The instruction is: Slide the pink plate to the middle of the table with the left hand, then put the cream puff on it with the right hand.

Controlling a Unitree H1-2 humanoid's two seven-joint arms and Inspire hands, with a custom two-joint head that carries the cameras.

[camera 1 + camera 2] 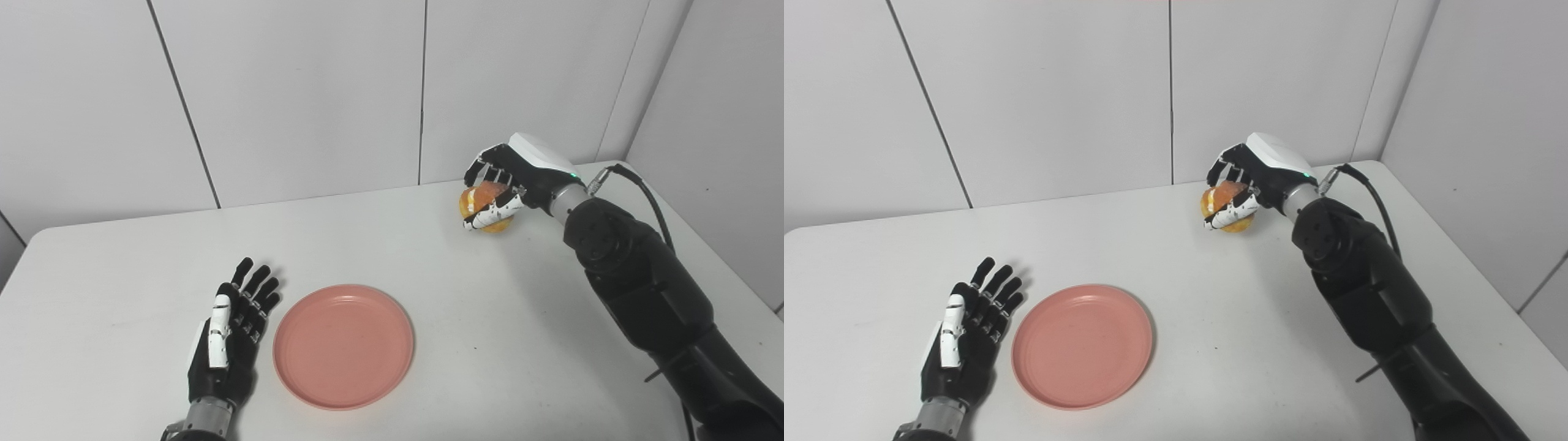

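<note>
Right hand grips the cream puff at the far right; pink plate lies bare near the left hand.

Nearest, over the white counter [429, 294], the left hand [229, 334] is held open with its fingers [260, 288] straight and slightly spread, holding nothing, just left of the pink plate [343, 346] and apart from its rim. The plate sits in the near part of the counter, a little left of the middle. Farther back and to the right, near the wall, the right hand [505, 184] has its fingers [490, 215] curled around the cream puff [481, 197], which is at counter level; whether it touches the surface cannot be told.
</note>
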